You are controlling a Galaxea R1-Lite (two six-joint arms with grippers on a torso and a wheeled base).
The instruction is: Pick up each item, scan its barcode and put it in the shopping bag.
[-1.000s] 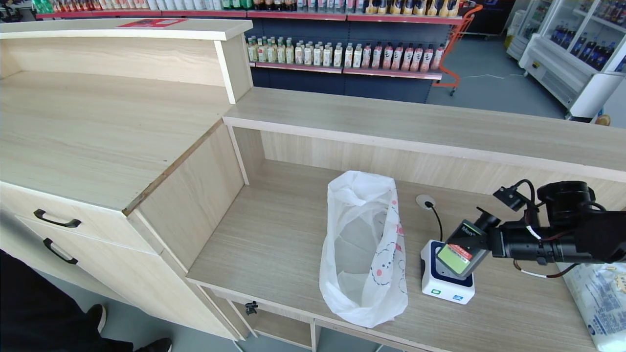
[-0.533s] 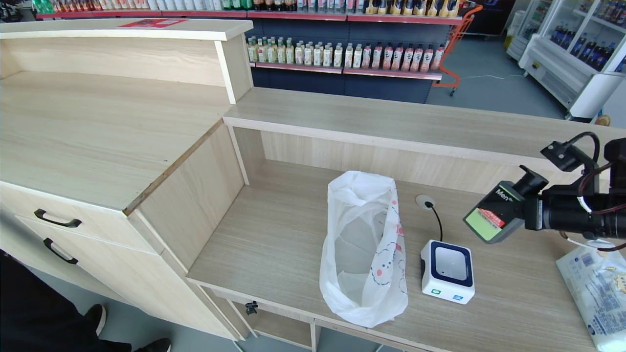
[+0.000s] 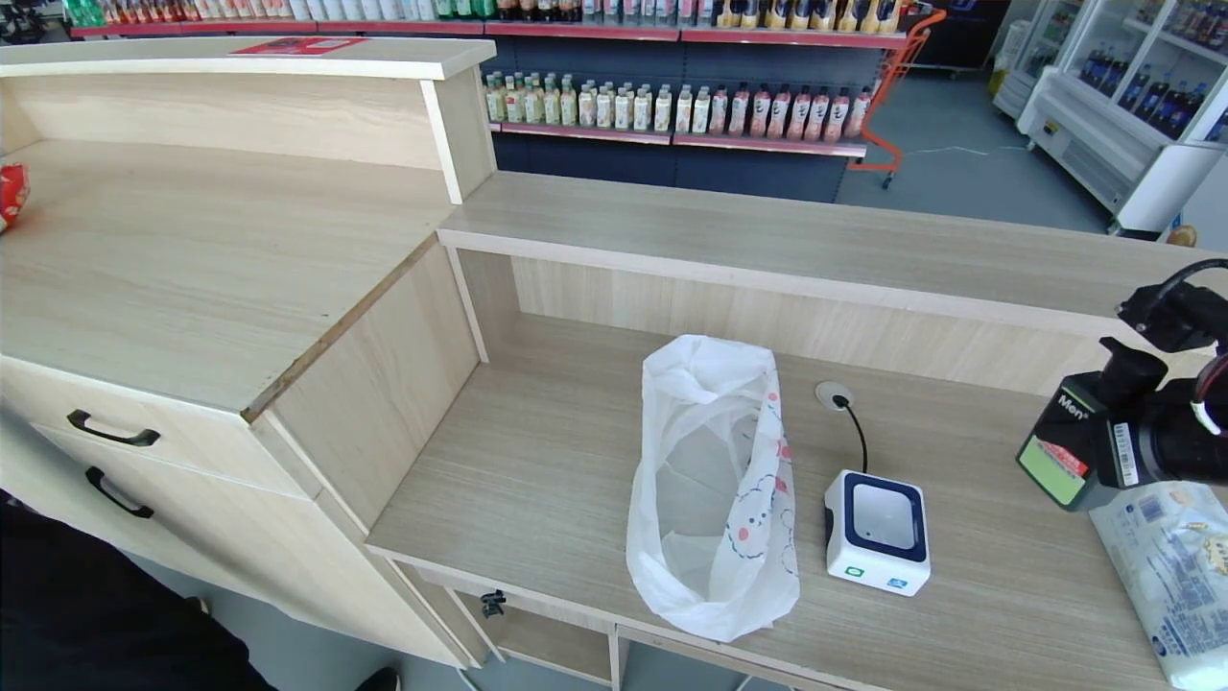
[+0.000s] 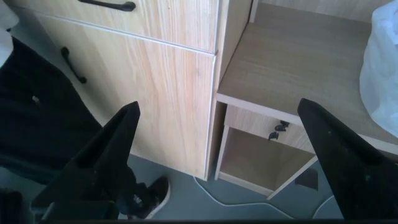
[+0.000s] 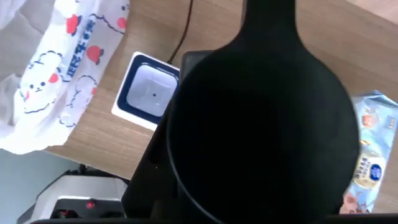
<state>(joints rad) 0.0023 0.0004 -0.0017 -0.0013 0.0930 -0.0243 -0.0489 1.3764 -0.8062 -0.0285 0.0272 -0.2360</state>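
Aloft, right jaws clamp dark box (image 3: 1073,437).

One shopping bag (image 3: 715,489); one scanner (image 3: 878,533); one dark box (image 3: 1073,440); one white packet (image 3: 1166,576).

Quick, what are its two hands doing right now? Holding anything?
Left gripper: open, holding nothing.
Right gripper: closed on a dark box with a green label.
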